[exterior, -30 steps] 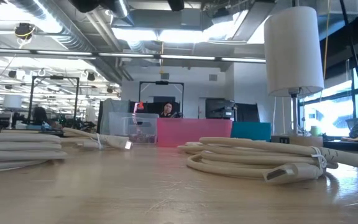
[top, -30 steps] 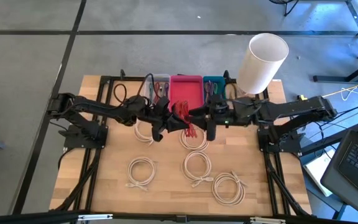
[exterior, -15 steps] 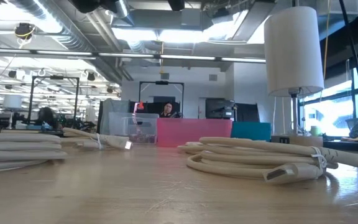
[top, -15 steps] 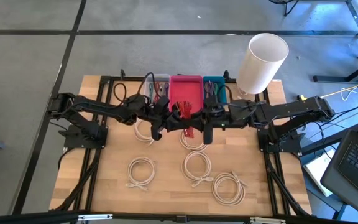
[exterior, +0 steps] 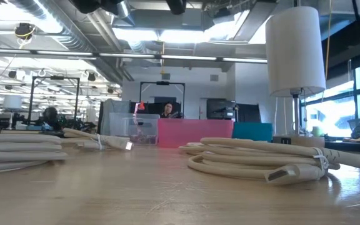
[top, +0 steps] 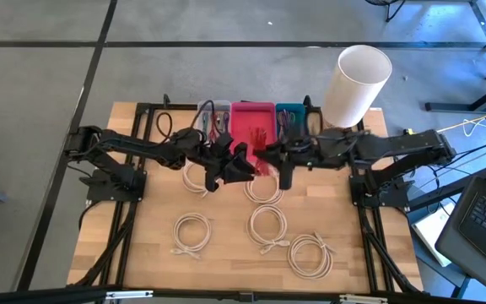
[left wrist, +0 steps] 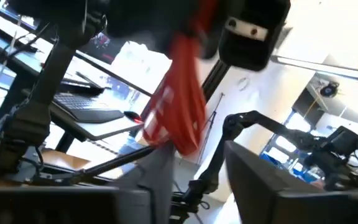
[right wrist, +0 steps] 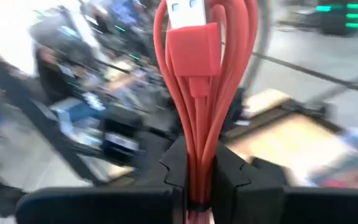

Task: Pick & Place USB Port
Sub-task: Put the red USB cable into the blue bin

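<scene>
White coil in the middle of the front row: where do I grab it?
Come straight down and pinch across the ring of the white coil, on its arc toward the bins, away from the loose plug ends: it lies flat on the table. The right gripper, in front of the pink bin, is shut on the red cable.

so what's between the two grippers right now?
In the high view, the red cable is held by the right gripper alone; the right wrist view shows it clamped.
</scene>
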Controlling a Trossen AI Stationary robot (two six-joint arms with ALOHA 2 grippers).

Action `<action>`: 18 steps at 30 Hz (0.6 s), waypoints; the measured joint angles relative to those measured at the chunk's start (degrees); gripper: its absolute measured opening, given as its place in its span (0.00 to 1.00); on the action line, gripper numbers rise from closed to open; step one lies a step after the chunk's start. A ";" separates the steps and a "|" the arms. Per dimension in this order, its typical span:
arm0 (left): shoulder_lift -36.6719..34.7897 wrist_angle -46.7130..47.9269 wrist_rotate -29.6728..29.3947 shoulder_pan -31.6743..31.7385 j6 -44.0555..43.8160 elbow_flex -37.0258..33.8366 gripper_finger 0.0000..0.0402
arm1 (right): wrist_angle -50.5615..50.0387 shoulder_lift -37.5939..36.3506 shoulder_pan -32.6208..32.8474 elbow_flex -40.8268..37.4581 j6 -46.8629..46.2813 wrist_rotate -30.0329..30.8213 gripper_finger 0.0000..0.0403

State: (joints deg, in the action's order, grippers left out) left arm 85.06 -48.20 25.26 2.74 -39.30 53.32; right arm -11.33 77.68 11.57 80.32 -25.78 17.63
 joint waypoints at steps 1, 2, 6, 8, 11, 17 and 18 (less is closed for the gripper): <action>0.00 0.03 0.24 0.02 -0.53 0.00 0.38 | -4.18 -0.01 0.00 2.16 0.43 1.72 0.08; 0.00 0.36 0.45 0.04 -0.62 0.00 0.42 | -8.83 -0.01 0.00 4.49 0.54 3.61 0.08; 0.00 1.35 1.81 -0.02 -0.57 -0.01 0.53 | -25.82 -0.08 -1.60 12.71 -4.54 12.59 0.08; 0.00 1.38 2.24 -0.01 -0.57 0.00 0.55 | -31.45 -0.01 -4.32 15.88 -8.11 14.14 0.08; 0.00 1.83 3.26 0.00 -0.58 -0.01 0.56 | -32.31 0.42 -10.05 20.00 -8.23 13.33 0.08; 0.00 1.72 5.58 -0.01 -2.62 -0.01 0.55 | -38.05 6.63 -18.92 29.87 -3.95 13.01 0.08; 0.00 1.72 6.61 0.00 -3.31 -0.02 0.55 | -40.85 8.31 -20.21 31.79 -3.86 12.96 0.08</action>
State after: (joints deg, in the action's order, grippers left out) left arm 85.06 -46.47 31.87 2.74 -42.61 53.30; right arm -52.18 85.99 -8.64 112.12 -29.64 30.59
